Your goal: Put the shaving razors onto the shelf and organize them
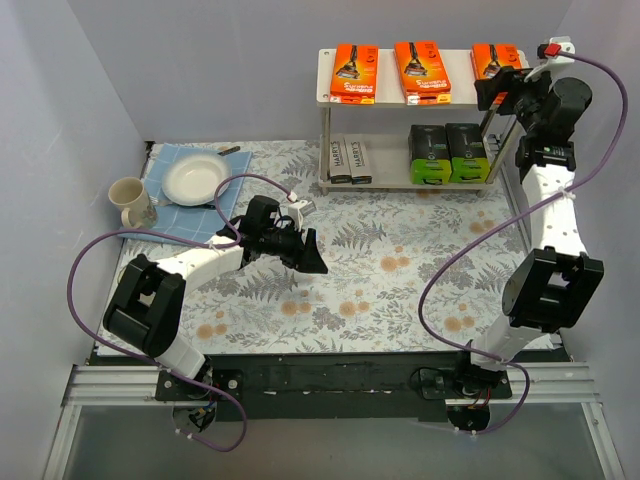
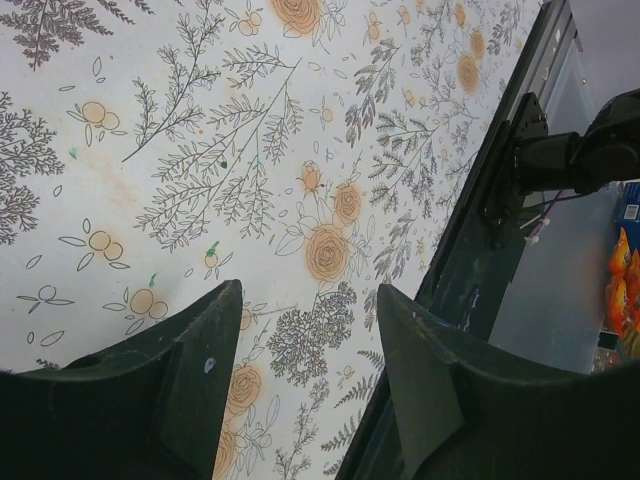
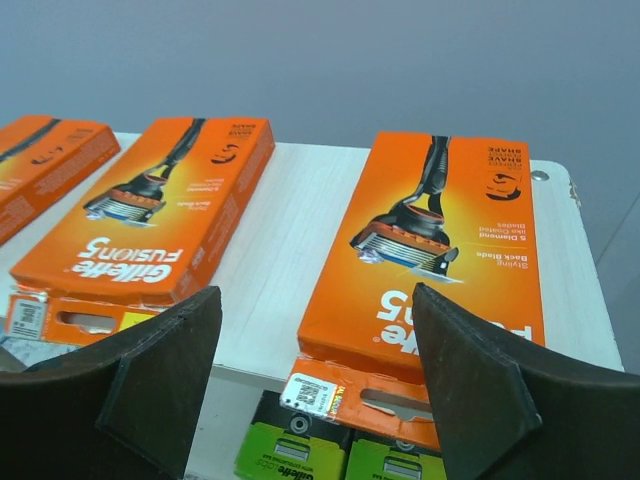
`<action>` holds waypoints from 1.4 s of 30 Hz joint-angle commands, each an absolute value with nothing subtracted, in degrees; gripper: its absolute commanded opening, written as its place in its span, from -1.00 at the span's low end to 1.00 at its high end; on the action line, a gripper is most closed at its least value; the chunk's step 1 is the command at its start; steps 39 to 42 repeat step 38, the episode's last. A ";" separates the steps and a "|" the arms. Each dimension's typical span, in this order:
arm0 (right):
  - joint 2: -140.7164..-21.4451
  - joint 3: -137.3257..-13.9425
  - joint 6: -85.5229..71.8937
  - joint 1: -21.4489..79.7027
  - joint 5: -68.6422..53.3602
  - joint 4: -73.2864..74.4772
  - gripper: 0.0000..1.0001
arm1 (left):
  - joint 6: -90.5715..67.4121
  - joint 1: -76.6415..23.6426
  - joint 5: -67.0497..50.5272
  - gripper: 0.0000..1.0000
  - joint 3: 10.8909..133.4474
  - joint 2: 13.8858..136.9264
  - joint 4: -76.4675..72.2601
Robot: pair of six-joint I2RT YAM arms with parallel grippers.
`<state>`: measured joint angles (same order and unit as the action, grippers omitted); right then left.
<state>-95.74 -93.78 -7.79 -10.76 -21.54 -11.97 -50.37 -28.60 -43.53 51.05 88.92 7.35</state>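
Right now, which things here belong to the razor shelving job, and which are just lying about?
Job: shelf; three orange boxes on its top board; two black-green boxes and grey Harry's boxes on its lower board.
Lying about: mug; plate; blue cloth.

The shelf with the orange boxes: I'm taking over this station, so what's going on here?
The right gripper is open at the third orange razor box, which lies on the pale two-tier shelf's top board beside two others. Black-and-green boxes and slim grey boxes sit on the lower tier. The left gripper hovers open and empty over the floral tablecloth.
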 commanded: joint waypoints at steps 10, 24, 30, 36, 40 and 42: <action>-81.57 -83.51 -6.25 -2.74 -24.00 -9.07 0.74 | -50.28 -27.95 -39.83 0.22 55.72 87.28 5.45; -68.73 -63.98 2.31 10.63 -17.60 28.28 0.97 | -46.68 -27.16 -35.34 0.96 52.91 84.64 6.76; -66.89 -68.28 0.44 11.86 -9.76 38.75 0.97 | -40.88 -26.90 -29.98 0.96 51.50 83.94 8.79; -64.07 -69.44 0.53 13.01 -10.81 43.50 0.98 | -37.97 -26.19 -26.28 0.96 55.27 85.34 10.55; -64.77 -68.65 0.88 13.18 -10.37 43.33 0.97 | -36.74 -26.10 -25.75 0.96 55.81 85.69 10.46; -64.77 -68.65 0.88 13.18 -10.37 43.33 0.97 | -36.74 -26.10 -25.75 0.96 55.81 85.69 10.46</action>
